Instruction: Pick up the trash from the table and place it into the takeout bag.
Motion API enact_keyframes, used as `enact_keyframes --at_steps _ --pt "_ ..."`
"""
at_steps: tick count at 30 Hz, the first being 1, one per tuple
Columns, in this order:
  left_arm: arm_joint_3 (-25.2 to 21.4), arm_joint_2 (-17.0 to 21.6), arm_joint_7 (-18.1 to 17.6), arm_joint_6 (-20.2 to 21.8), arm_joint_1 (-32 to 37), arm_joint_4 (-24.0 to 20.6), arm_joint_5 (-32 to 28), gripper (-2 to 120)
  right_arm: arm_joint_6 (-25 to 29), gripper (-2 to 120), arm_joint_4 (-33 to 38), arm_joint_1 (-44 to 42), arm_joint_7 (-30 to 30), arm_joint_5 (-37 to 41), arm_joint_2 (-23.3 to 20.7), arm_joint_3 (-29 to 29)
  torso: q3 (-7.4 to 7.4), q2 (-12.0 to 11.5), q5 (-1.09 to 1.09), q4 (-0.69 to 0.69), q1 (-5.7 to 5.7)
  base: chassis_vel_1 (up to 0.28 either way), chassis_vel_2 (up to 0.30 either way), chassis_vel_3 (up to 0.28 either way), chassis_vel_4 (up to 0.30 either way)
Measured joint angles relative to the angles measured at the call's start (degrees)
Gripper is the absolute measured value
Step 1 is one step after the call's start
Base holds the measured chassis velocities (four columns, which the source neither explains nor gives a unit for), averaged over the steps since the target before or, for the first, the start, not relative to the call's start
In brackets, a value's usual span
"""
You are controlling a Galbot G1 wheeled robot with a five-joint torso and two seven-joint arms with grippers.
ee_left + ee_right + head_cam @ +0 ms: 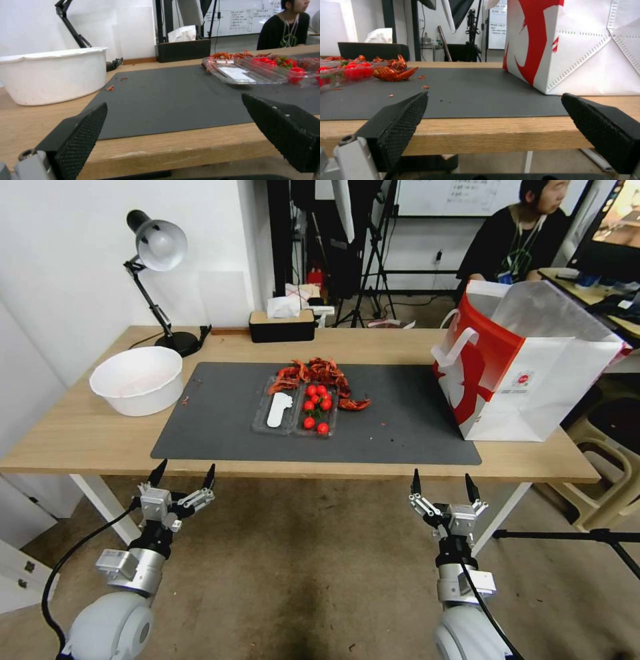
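The trash on the table (80, 433) is a heap of red crayfish shells (320, 372) and, just in front of it, a clear plastic tray (297, 410) holding cherry tomatoes and a white piece. Both lie mid-way along the dark grey mat (220, 427). The red and white takeout bag (527, 373) stands upright and open at the mat's right end. My left gripper (187, 468) is open just in front of the table's front edge, left of the tray. My right gripper (442, 477) is open too, just short of the edge in front of the bag (586, 50). Both hold nothing.
A white round basin (137, 380) sits on the table's left part, with a desk lamp (157, 247) behind it. A black tissue box (281, 323) stands at the back edge. A beige plastic stool (600, 473) and a black tripod leg (567, 537) are on the floor at the right.
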Motion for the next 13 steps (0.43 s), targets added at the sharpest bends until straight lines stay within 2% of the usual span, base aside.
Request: enact_keyframes --at_steps 13 --pt "-0.01 0.02 -0.05 0.08 0.01 0.01 -0.01 100 -0.01 100 0.00 0.01 0.00 -0.01 0.00 0.01 0.00 0.00 0.00 0.00 0.00 0.000 0.000 0.000 0.000"
